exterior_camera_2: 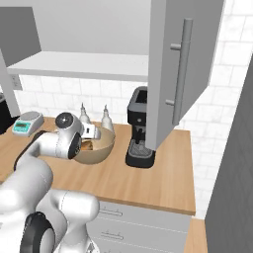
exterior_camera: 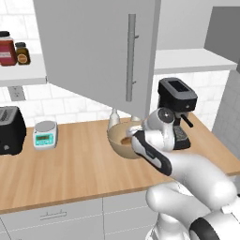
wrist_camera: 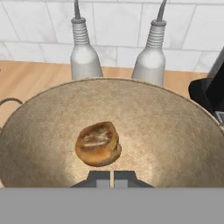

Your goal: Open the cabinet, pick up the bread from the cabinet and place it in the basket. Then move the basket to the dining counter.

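Basket (wrist_camera: 175,131), wide, tan and finely woven, sits on the wood worktop (exterior_camera: 70,173) under the open cabinet door (exterior_camera: 98,51) and holds the bread (wrist_camera: 98,143) near the middle of its floor. Small and round, the roll is golden-brown with a darker glossy crust. It lies loose just ahead of the gripper (wrist_camera: 112,177), whose dark fingertips are pressed together, gripping nothing, inside the basket's near rim.

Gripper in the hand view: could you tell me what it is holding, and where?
Nothing visibly: the gripper is shut, tips together, and the bread lies loose in the basket.
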Available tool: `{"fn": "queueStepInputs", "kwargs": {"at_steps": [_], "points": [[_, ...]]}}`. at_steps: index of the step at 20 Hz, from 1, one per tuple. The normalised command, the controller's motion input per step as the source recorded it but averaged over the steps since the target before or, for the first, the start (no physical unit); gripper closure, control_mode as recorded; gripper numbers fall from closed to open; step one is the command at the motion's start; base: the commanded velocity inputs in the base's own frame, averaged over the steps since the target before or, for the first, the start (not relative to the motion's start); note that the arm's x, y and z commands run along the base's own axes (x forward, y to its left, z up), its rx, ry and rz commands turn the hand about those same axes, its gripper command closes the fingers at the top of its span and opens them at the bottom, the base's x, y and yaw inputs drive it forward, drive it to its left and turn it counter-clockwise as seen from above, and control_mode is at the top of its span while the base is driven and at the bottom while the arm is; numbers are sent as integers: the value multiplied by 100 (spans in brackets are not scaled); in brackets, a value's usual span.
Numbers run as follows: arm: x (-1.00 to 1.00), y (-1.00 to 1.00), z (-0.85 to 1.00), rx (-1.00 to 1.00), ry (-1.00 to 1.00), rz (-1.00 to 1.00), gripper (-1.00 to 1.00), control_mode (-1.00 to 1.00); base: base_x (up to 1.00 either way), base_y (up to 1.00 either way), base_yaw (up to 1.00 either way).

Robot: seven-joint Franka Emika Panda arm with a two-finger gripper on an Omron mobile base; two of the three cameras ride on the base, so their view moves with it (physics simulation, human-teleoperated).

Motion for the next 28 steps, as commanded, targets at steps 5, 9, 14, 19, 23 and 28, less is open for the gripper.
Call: {"fn": "queueStepInputs", "kwargs": {"at_steps": [5,9,14,19,23,28], "points": [[4,4,0,-6,3,7,100,-100,0,0,0],[-34,-4,20,-6,1,2,-100,-100,0,0,0],[-35,-34,31,-1,6,0,-100,-100,0,0,0],[-71,-48,6,6,4,0,-100,-100,0,0,0],[-61,-27,20,6,8,-13,-100,-100,0,0,0],[-32,9,50,8,18,-34,-100,-100,0,0,0]]}}
